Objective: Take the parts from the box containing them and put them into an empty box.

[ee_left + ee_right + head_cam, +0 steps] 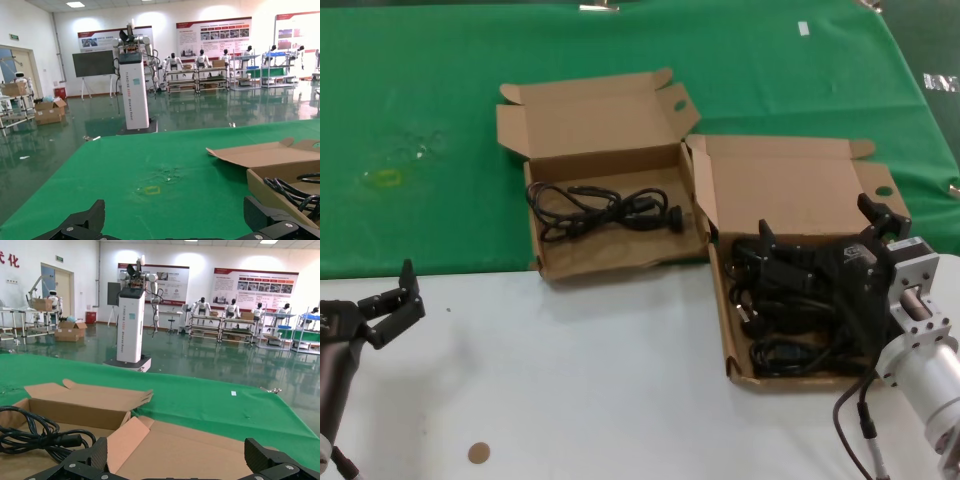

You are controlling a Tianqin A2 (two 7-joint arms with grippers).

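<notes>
The right gripper [820, 240] hangs over the tray of the box containing the parts [732, 330], fingers spread wide apart and holding nothing; one fingertip [766, 238] sits over the tray's rear left area, the other near the raised lid's right edge. Directly beneath and just ahead of this gripper lies a heap of black cables [790, 355] filling the tray; whether the fingers touch the heap cannot be told. The box stands on the white table surface [580, 390], its lid hinged up behind the gripper. To this gripper's left, touching the first box's corner, stands the empty box [610, 260] on the green cloth [440, 150], lid open; it already holds one coiled black cable [605, 210]. In the right wrist view that cable [35, 435] lies to one side of the fingers, with cardboard flaps ahead. The left gripper [390, 305] is parked well apart at the table's near left edge, fingers open and empty; in its wrist view, the empty box [280, 175] lies beyond it to one side.
</notes>
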